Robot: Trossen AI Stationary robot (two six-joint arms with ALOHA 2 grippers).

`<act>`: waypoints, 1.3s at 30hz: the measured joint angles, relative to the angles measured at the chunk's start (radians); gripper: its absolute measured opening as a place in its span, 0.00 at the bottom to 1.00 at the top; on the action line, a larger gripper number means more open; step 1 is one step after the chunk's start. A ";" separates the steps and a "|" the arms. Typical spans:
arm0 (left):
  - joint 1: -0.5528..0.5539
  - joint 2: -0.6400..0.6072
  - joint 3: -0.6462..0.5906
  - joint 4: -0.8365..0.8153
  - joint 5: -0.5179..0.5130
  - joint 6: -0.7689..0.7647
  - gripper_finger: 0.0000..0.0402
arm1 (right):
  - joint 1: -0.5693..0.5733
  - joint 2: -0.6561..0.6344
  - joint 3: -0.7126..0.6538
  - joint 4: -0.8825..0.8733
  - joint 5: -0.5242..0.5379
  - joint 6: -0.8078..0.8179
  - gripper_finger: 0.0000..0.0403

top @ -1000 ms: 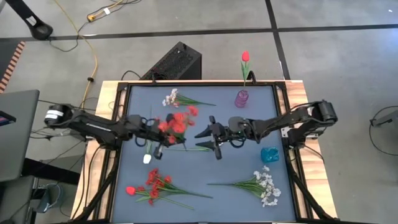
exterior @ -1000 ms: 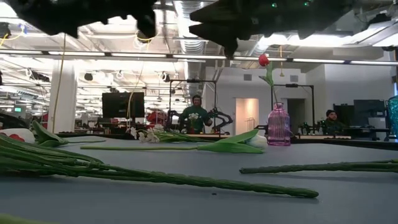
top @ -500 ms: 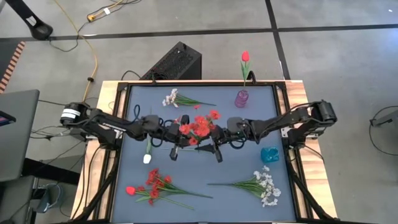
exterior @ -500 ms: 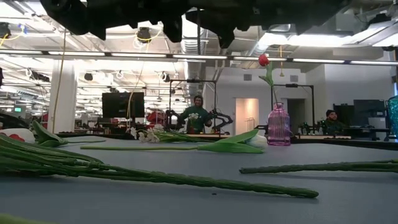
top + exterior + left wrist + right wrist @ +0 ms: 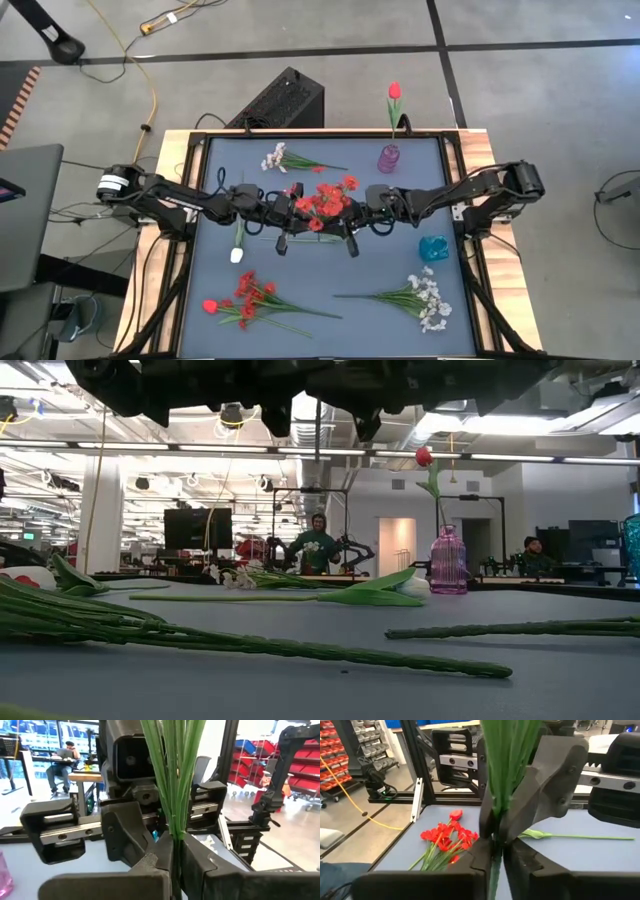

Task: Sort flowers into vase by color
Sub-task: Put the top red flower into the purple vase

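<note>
Red blossoms crown the spray [image 5: 322, 198] held above the middle of the desk [image 5: 400, 262]; the left claw [image 5: 283, 213] and the right claw [image 5: 349, 214] are both clamped on its green stems (they nearly meet). On the desk lie two white sprays [image 5: 284, 158] [image 5: 420, 298], two white tulips [image 5: 238, 240] and one red bunch [image 5: 250, 298]. One purple vase [image 5: 388, 157] holds one red tulip [image 5: 394, 92]; one blue vase [image 5: 434, 248] stands near.

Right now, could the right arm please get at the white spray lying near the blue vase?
Probably not yet: the right hand is shut on the red spray's stems mid-table, shared with the left hand. Otherwise the white spray lies uncovered on its side.
</note>
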 joint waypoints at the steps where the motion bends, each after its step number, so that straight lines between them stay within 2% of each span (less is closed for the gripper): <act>1: 0.000 0.000 0.000 0.000 -0.004 0.000 0.03 | -0.002 -0.006 0.000 -0.015 0.002 0.000 0.12; 5: 0.000 -0.006 0.000 -0.025 -0.038 0.001 0.09 | -0.005 -0.039 -0.001 -0.084 0.009 -0.030 0.09; 7: 0.000 -0.025 0.000 -0.072 -0.052 0.022 0.14 | 0.003 -0.075 -0.001 -0.125 0.051 -0.056 0.09; 11: 0.003 -0.127 -0.001 -0.272 -0.088 0.073 0.23 | 0.035 -0.203 -0.009 -0.285 0.223 -0.118 0.09; 14: 0.003 -0.238 0.000 -0.451 -0.121 0.127 0.28 | 0.036 -0.311 -0.080 -0.318 0.338 -0.126 0.09; 17: 0.003 -0.318 -0.004 -0.599 -0.204 0.149 0.31 | -0.014 -0.447 -0.181 -0.313 0.435 -0.116 0.09; 23: 0.004 -0.394 -0.097 -0.586 -0.340 0.120 0.31 | -0.162 -0.736 -0.428 -0.232 0.482 -0.052 0.09; 27: 0.005 -0.397 -0.159 -0.502 -0.362 0.095 0.31 | -0.257 -0.872 -0.540 -0.193 0.632 -0.040 0.09; 29: 0.005 -0.397 -0.176 -0.468 -0.360 0.095 0.31 | -0.307 -0.892 -0.584 -0.143 0.662 -0.059 0.09; 32: 0.005 -0.397 -0.190 -0.428 -0.360 0.094 0.31 | -0.380 -0.882 -0.625 -0.031 0.652 -0.075 0.09; 37: 0.005 -0.397 -0.190 -0.422 -0.353 0.082 0.31 | -0.508 -0.815 -0.645 0.053 0.648 -0.054 0.09; 39: 0.005 -0.397 -0.190 -0.423 -0.353 0.078 0.31 | -0.557 -0.780 -0.645 0.097 0.608 -0.043 0.09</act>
